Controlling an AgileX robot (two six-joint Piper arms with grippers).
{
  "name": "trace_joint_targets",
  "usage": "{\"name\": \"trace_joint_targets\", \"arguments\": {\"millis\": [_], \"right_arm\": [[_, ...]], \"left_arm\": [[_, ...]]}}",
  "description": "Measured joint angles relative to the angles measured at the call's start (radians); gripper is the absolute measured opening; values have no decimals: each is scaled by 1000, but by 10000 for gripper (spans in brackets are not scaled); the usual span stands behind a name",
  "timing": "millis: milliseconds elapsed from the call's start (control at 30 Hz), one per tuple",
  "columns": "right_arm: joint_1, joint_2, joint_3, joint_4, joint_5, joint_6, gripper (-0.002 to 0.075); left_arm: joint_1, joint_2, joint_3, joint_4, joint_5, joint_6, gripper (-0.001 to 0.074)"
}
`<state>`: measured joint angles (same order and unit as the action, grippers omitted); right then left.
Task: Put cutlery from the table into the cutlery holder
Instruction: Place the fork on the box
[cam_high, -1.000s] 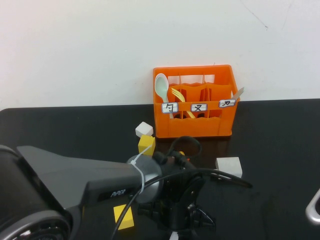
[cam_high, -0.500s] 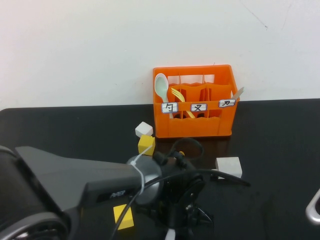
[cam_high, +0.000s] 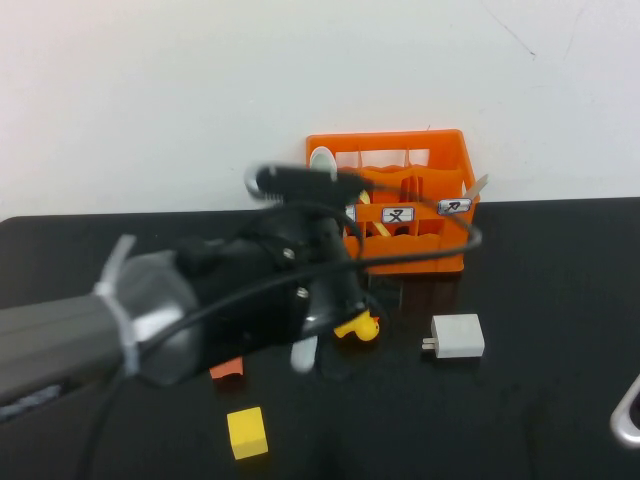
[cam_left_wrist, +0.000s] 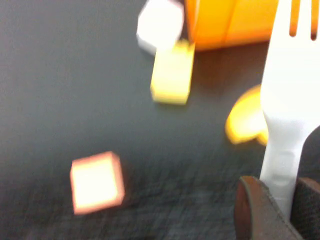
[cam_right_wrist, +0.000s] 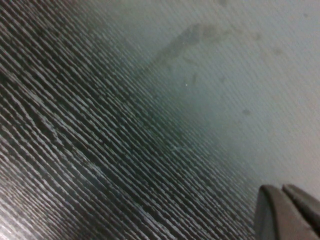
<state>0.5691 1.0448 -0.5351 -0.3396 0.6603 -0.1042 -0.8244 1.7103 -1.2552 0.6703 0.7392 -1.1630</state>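
Raised left pincer (cam_left_wrist: 272, 207) clamps fork (cam_left_wrist: 290, 100); right pincer (cam_right_wrist: 287, 212) closed.

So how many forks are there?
2 seen: the white fork, clamped in the left gripper over the table near the orange crate, and the yellow one in the crate. The arm may hide more inside. The right gripper hovers above the table.

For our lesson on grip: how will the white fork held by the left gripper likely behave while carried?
Fork probably stiff: it stands straight from the left gripper. Likely light, thin plastic. Held only by its handle, it might pivot.
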Motion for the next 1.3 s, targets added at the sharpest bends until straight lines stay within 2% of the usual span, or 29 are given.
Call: {"name": "trace_joint_targets", "arguments": {"millis": [300,500,700,833,1067,1300], "right_arm": [[0,0,0,0,-2,0,-2],[0,0,0,0,-4,0,-2],[0,0,0,0,-17,0,-2],[0,0,0,0,-28,0,-2],[0,0,0,0,-31,0,-2],[0,0,0,0,-33,0,-2]], "left_arm": [[43,-62,0,167,-265,-88,108],[178,-62,6,229,-451,-224,108],[317,-55,7,251,-800,-243,108],[375,-11,2,249,-1043,-197,108],[393,118,-76,209,-1108,-135,108],[396,246,-206,157,-1157,8,108]]}}
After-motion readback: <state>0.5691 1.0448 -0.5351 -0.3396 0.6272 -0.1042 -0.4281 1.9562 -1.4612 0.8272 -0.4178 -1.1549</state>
